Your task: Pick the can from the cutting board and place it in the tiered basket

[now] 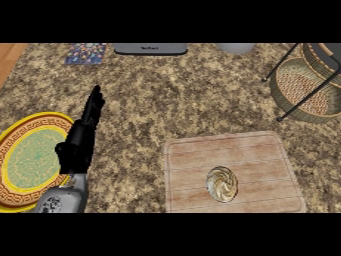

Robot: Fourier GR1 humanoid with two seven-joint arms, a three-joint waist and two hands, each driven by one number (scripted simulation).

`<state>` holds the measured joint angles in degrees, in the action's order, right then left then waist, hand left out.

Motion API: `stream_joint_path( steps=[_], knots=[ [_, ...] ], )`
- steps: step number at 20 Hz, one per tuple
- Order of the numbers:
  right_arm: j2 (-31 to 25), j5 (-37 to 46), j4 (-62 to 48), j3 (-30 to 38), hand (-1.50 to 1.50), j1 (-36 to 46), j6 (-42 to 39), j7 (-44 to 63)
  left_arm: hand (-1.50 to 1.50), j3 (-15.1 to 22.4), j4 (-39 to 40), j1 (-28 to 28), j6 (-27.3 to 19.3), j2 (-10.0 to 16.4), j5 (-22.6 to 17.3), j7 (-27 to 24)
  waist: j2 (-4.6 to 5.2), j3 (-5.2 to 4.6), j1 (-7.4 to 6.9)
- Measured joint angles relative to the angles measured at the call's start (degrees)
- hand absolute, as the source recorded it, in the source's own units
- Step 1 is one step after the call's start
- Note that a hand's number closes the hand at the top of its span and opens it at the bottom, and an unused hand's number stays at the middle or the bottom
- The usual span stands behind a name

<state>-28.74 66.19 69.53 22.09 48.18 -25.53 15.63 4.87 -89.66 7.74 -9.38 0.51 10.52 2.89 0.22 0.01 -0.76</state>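
A can (222, 183) stands upright on the wooden cutting board (232, 150), seen from above as a swirled metallic top near the board's front middle. The tiered basket (311, 90), woven with black wire legs, stands at the right back of the counter. My left hand (79, 142) is well to the left of the board, fingers straight and pointing away from me, holding nothing. It overlaps the right rim of a plate. My right hand does not show.
A round plate (25, 160) with a yellow and brown patterned rim lies at the left front. At the back edge are a grey appliance (150, 48), a patterned tile (86, 53) and a pale round object (236, 47). Speckled counter lies between board and basket.
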Motion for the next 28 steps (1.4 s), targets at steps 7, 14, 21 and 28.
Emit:
stream_joint_path(
  steps=[7, 14, 21, 28],
  knots=[
    [1.18, -6.83, -10.13, 8.16, -1.5, 2.77, 5.49, 0.14, 0.0, -0.17, 0.14, 0.73, -0.07, 0.26, 0.06, -0.06, -0.05, -0.03, 0.01],
    [0.2, -14.6, -12.51, 16.16, -1.5, 5.01, 11.05, -0.41, 0.0, 0.57, 0.24, 0.39, -0.99, 0.05, 0.22, 0.44, -0.16, 0.02, 0.46],
    [-7.58, -21.15, -13.25, 25.82, -1.5, 3.05, 11.13, 2.74, 0.0, -1.01, 0.65, 0.33, -0.58, 1.16, -0.78, -0.31, -0.29, -0.01, 1.23],
    [-15.51, -31.66, -14.41, 38.94, -1.5, -8.34, 4.54, -2.46, 0.0, -1.69, -0.9, -1.13, -0.22, 1.85, -1.27, -0.27, -0.45, 0.05, 2.1]
  ],
)
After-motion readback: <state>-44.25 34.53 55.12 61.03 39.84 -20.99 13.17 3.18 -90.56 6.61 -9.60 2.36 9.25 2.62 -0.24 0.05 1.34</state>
